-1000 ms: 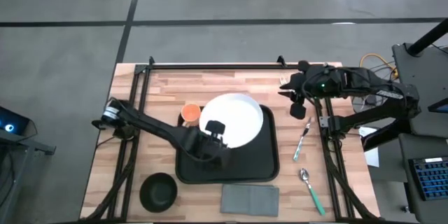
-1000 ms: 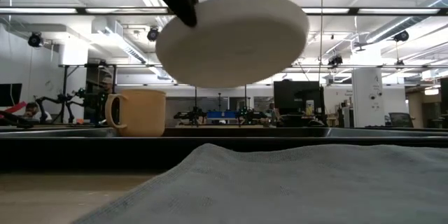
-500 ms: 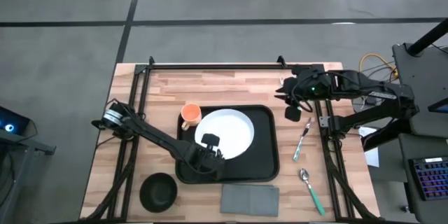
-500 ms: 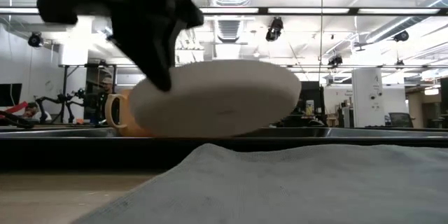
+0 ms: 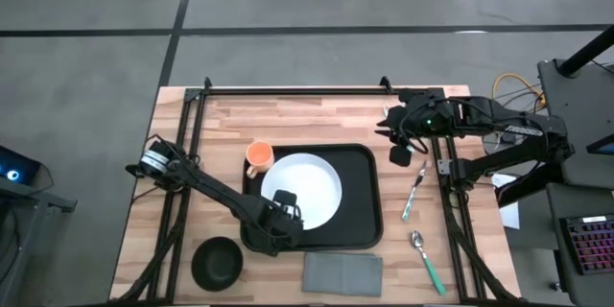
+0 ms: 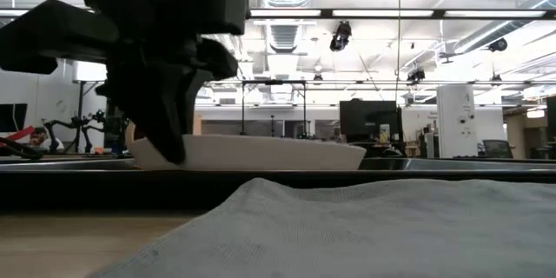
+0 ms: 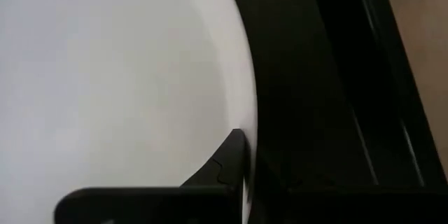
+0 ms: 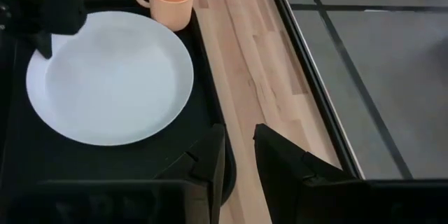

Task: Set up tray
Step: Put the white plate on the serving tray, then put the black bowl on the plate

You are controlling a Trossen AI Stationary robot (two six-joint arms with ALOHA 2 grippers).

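Pinching the plate (image 5: 301, 190) rim, left gripper (image 5: 285, 205) sits low over the tray (image 5: 365, 201), mid-table, long axis across it. Plate lies flat in the tray, just beyond the fingers, nearer the left arm. A second ago it hung tilted above. Right gripper (image 5: 404, 144) waits beside the tray's far right corner, fingers slightly apart.

The tabletop (image 5: 317, 120) is pale wood with visible plank grain, framed by black metal rails (image 5: 288, 89). The tray (image 5: 360, 225) looks like matt black plastic. The plate (image 5: 312, 177) is smooth, glossy white. The grey napkin (image 5: 342, 272) near the tabletop's front edge is woven cloth, rough in the low view.
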